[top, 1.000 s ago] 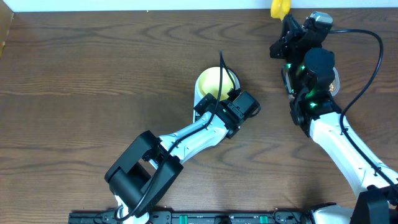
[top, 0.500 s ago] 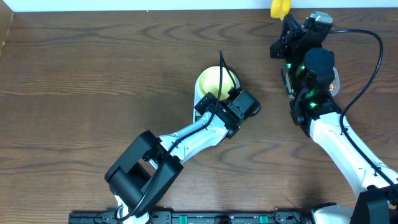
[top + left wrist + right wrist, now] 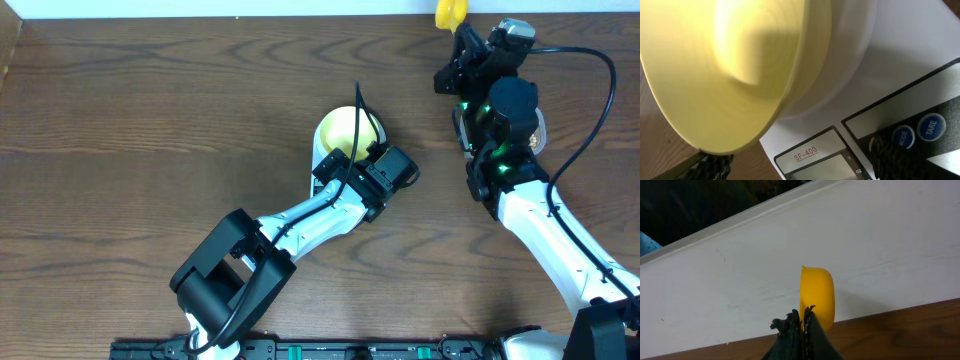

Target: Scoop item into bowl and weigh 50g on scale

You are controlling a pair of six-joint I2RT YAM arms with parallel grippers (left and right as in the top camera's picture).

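My left arm stretches to the middle of the table [image 3: 150, 100], tool [image 3: 800, 159] apart beside the bowl [image 3: 730, 75] on the scale [image 3: 910, 60]. My right arm reaches the far edge, tool [image 3: 799, 325] clamped on the scoop [image 3: 818, 295].

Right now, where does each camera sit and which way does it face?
Overhead: above the table, looking straight down; both arms show.
Left wrist: low beside the scale, facing the pale yellow bowl on it; its spread fingers edge the bottom.
Right wrist: faces a white wall; its fingers pinch the yellow scoop.
Shared: overhead and left wrist both show bowl on scale; overhead and right wrist both show the scoop.
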